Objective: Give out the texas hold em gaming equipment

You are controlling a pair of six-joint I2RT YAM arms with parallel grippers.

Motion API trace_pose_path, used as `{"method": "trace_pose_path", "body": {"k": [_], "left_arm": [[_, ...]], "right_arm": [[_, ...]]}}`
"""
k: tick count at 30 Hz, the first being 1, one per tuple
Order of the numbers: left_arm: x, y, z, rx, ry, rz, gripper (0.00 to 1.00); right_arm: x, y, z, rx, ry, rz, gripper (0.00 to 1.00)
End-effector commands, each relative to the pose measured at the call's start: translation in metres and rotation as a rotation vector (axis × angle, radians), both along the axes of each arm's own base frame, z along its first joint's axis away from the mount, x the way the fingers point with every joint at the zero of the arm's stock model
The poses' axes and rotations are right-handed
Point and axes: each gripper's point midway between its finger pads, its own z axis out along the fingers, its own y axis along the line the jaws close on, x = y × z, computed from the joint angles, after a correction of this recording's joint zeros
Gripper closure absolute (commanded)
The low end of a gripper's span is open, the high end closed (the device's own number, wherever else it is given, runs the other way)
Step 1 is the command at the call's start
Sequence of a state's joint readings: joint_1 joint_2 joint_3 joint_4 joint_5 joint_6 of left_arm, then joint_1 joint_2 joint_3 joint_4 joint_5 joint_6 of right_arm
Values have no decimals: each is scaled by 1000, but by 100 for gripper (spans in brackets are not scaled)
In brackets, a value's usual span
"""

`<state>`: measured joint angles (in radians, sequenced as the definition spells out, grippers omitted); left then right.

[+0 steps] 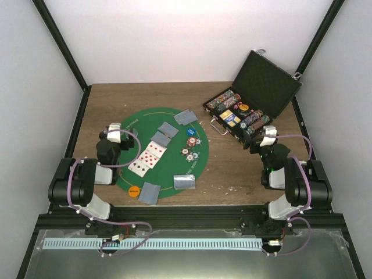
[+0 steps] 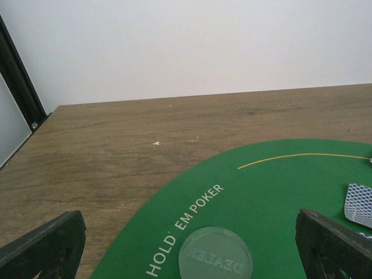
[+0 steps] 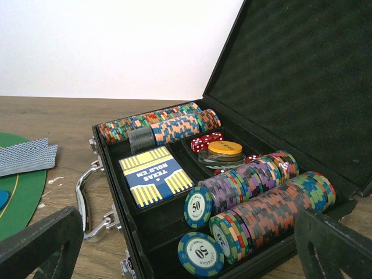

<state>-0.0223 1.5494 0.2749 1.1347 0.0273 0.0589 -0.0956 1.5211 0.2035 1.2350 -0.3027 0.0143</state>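
Observation:
On the green mat (image 1: pixel 168 168) lie face-up red-pipped cards (image 1: pixel 148 158), several face-down grey-blue card pairs (image 1: pixel 186 117) (image 1: pixel 184 181), a few striped chips (image 1: pixel 190 152), a blue disc (image 1: pixel 191 132) and an orange disc (image 1: pixel 133 190). My left gripper (image 1: pixel 114 132) is open and empty at the mat's left edge, just above a clear dealer button (image 2: pixel 215 254). My right gripper (image 1: pixel 266 136) is open and empty in front of the open black case (image 1: pixel 273 81). The case holds rows of chips (image 3: pixel 273 203), a blue card box (image 3: pixel 156 174), an orange disc (image 3: pixel 225 148) and red dice (image 3: pixel 206 142).
The case lid (image 3: pixel 302 81) stands open behind the chip rows, and its metal handle (image 3: pixel 84 197) points toward the mat. Black frame posts (image 1: pixel 64 46) flank the table. A face-down card (image 2: pixel 359 203) lies right of the left gripper. White walls enclose the table.

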Motion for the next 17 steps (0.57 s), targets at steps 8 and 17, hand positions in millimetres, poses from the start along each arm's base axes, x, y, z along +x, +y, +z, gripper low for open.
{"method": "trace_pose_path", "body": {"k": [8, 17], "left_arm": [[4, 1, 11, -7, -42, 3, 0], [3, 1, 11, -7, -42, 7, 0]], "right_arm": [[8, -1, 16, -24, -51, -8, 0], [8, -1, 15, -25, -50, -7, 0]]}}
